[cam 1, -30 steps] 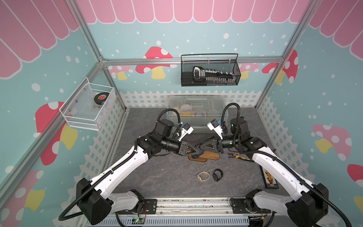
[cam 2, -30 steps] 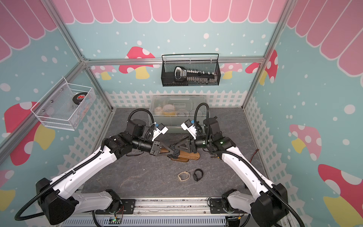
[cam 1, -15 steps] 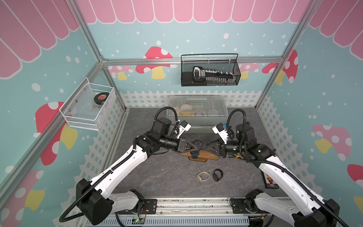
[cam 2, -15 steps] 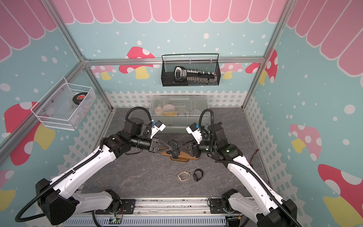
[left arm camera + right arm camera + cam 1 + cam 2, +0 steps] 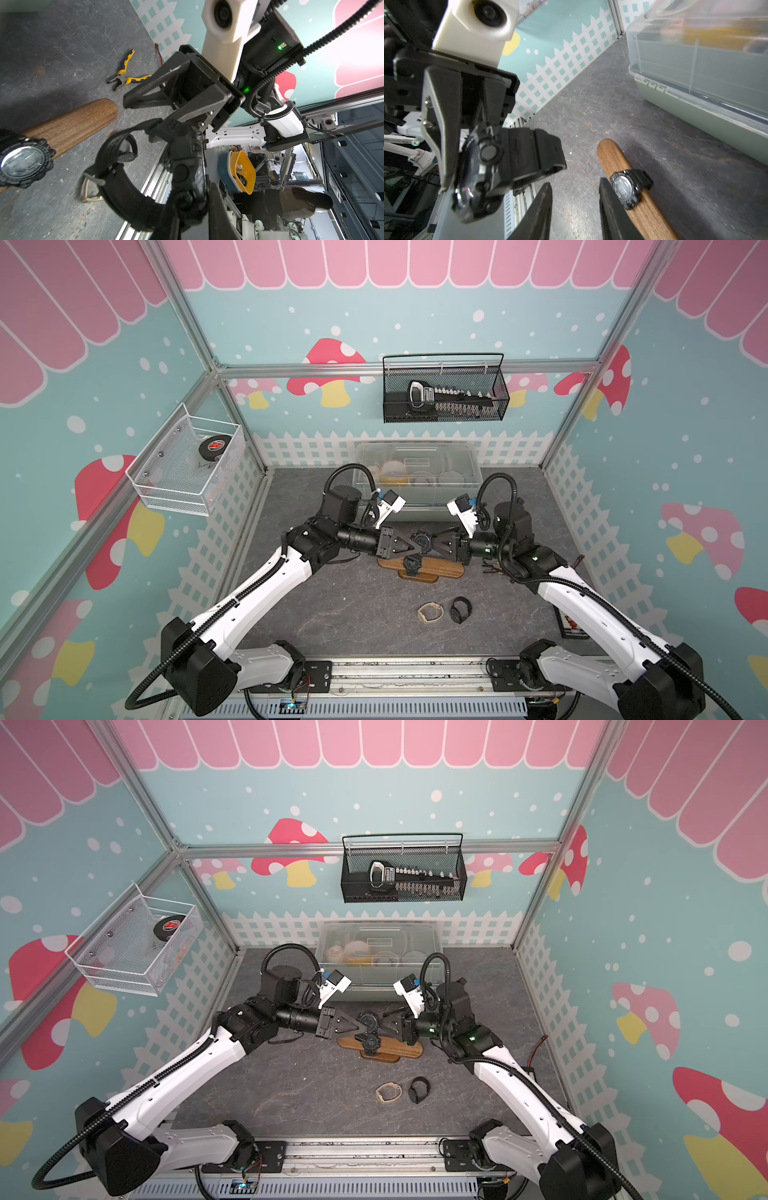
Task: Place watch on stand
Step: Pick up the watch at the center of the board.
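My left gripper is shut on the case of a black watch, held in the air just above the stand. The stand is a brown wooden bar on an oval base. A second black watch is strapped round the bar. In the left wrist view the held watch sits between my fingers, its strap looping out sideways. My right gripper faces it from the opposite side. In the right wrist view the right gripper is open, nothing between its fingers, the held watch just beside them.
A tan watch band and another black watch lie on the mat in front of the stand. A clear lidded box stands behind. Yellow pliers lie near the right arm. Wire baskets hang on the walls.
The right arm has swung its gripper round to face the left one level. The held watch has risen slightly above the stand. Neither gripper's opening has changed.
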Robot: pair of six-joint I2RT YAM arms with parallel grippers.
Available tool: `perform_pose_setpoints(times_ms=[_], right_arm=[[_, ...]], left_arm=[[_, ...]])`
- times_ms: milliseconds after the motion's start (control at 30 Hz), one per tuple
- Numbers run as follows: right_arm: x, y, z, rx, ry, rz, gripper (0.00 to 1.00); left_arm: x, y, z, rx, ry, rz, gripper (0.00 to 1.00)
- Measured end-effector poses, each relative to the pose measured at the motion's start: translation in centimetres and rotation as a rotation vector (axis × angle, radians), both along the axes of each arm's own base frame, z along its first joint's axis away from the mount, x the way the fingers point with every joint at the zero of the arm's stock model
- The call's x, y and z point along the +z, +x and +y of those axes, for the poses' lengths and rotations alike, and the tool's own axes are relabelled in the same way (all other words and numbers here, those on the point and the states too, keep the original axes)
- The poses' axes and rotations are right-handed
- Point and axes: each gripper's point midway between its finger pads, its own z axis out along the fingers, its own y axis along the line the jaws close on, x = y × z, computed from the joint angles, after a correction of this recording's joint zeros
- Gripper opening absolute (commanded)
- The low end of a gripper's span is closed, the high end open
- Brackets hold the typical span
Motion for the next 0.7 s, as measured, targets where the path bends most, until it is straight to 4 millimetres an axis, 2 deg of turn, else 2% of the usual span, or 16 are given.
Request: perform_pose_setpoints(times_ms=[233, 533, 600, 700], right_arm=[[2.0, 0.9, 1.2, 0.032, 0.11, -0.012, 0.36], [3.2, 0.3, 2.7, 0.088, 0.17, -0.028, 0.36], [3.5, 0.3, 2.8, 0.091, 0.184, -0.032, 0.3], [3.8, 0.0, 3.2, 0.104, 0.212, -0.029, 0.05]], left_arm=[[1.3, 0.5, 0.0, 0.012, -0.041, -0.031, 0.0], [2.6, 0.3, -0.3, -0.016, -0.094, -0.043, 0.0], [2.8, 0.2, -0.3, -0.021, -0.101, -0.046, 0.0], [3.0, 0.3, -0.3, -0.019, -0.106, -0.05, 0.0]])
